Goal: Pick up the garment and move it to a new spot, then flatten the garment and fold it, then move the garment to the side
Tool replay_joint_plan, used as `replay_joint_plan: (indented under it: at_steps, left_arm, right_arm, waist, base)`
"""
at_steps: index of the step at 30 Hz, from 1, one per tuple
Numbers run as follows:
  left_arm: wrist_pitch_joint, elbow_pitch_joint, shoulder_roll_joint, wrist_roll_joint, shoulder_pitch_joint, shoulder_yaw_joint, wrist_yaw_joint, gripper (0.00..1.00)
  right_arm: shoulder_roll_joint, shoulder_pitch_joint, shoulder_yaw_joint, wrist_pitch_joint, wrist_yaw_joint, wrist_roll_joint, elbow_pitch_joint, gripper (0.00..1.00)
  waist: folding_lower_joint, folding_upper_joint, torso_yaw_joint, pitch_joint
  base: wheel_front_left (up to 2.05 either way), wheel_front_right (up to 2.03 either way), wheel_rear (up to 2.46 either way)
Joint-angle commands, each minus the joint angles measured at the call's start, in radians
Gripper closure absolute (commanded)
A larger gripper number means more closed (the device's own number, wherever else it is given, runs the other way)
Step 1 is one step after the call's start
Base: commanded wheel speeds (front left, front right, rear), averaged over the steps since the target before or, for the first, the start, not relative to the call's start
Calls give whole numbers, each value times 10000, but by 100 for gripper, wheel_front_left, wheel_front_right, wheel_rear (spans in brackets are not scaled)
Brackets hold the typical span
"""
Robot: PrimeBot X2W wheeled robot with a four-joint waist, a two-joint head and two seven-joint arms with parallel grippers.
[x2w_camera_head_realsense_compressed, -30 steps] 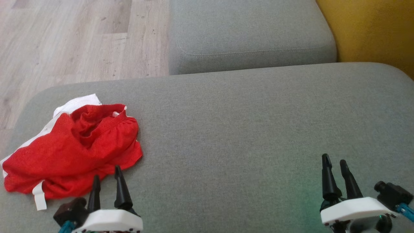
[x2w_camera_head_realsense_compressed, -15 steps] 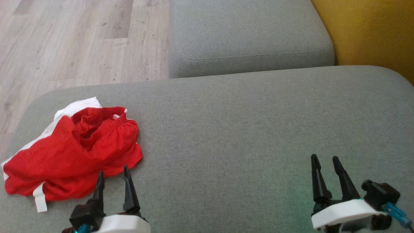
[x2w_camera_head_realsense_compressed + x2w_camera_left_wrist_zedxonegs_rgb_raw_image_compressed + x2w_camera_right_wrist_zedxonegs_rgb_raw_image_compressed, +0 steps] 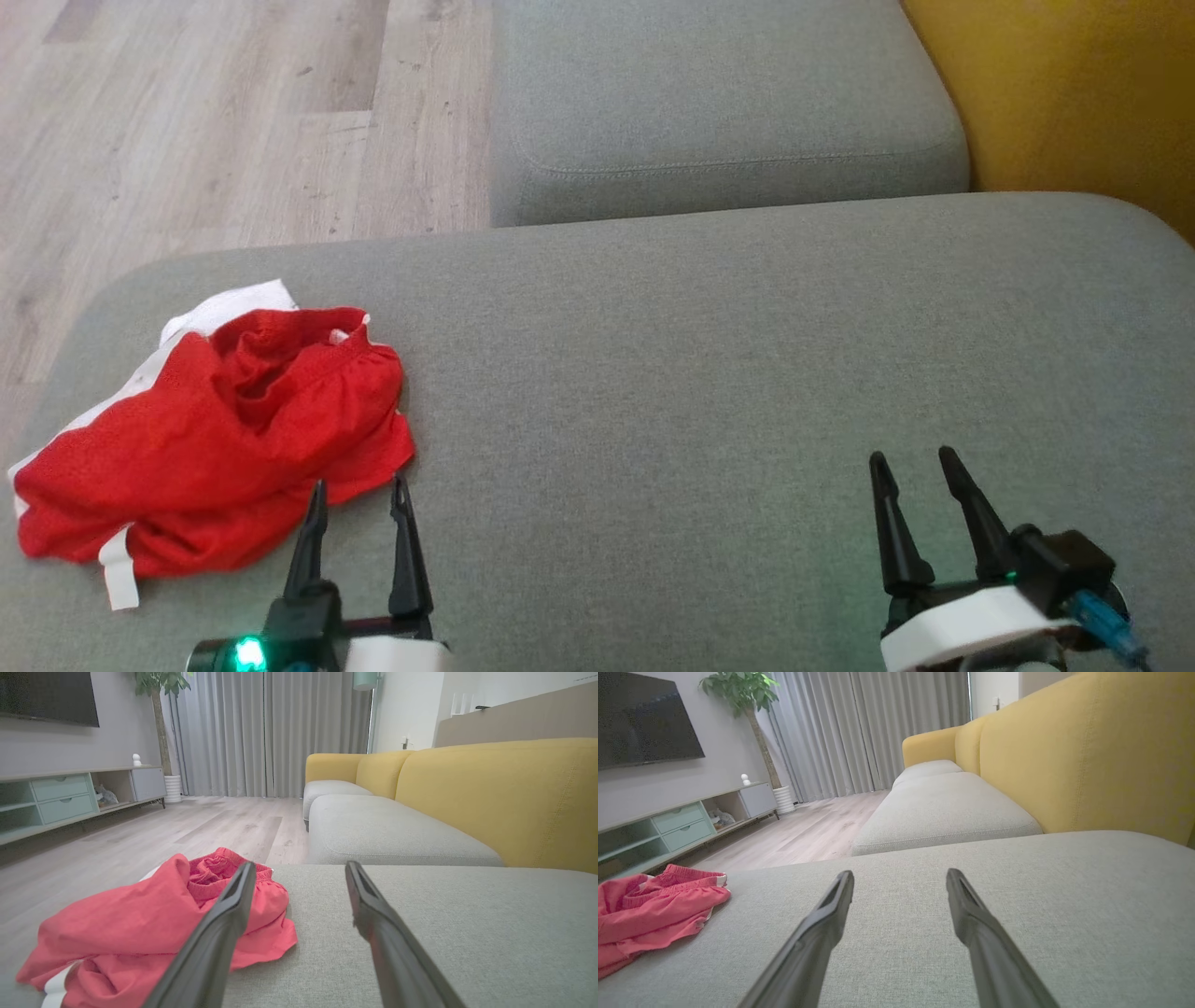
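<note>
A crumpled red garment (image 3: pixel 210 439) with white trim lies bunched at the left end of the grey sofa cushion (image 3: pixel 709 373). My left gripper (image 3: pixel 359 495) stands open just at the garment's near right edge, with nothing between its fingers. In the left wrist view the garment (image 3: pixel 140 924) sits to the left, partly behind the left finger, and the left gripper (image 3: pixel 299 868) spans bare cushion. Far to the right, my right gripper (image 3: pixel 910 464) is open over bare cushion. The right wrist view has the garment (image 3: pixel 649 910) at its far left and the right gripper (image 3: pixel 899 875) open.
A second grey seat cushion (image 3: pixel 719 103) lies beyond this one, with a yellow sofa back (image 3: pixel 1074 93) to the right. Wooden floor (image 3: pixel 205 121) drops off past the cushion's left and far-left edge. A low TV cabinet (image 3: pixel 70 798) stands across the room.
Both grippers have shifted toward the middle and turned in the head view. The left gripper has come closer to the garment's right edge. The garment itself has not moved.
</note>
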Motion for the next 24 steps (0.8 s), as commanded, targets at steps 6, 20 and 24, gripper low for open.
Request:
replay_joint_plan:
  at_steps: [6, 20, 24]
  left_arm:
    - [-321, -462, 103, 1026, -258, 21, 287, 0]
    - [-479, -479, 129, 1724, -269, -139, 442, 0]
    - [-479, -476, 126, 1725, -277, -152, 446, 0]
  right_arm:
    - [-118, -131, 307, -337, -5, -1063, -485, 0]
    - [-122, -93, 289, -496, -6, -1695, -549, 0]
    - [-122, -92, 281, -496, -6, -1699, -542, 0]
  waist:
    - [0, 0, -13, -22]
    - [0, 0, -30, -12]
    - [0, 0, -14, 3]
  base:
    - [0, 0, 0]
    - [0, 0, 0]
    - [0, 0, 0]
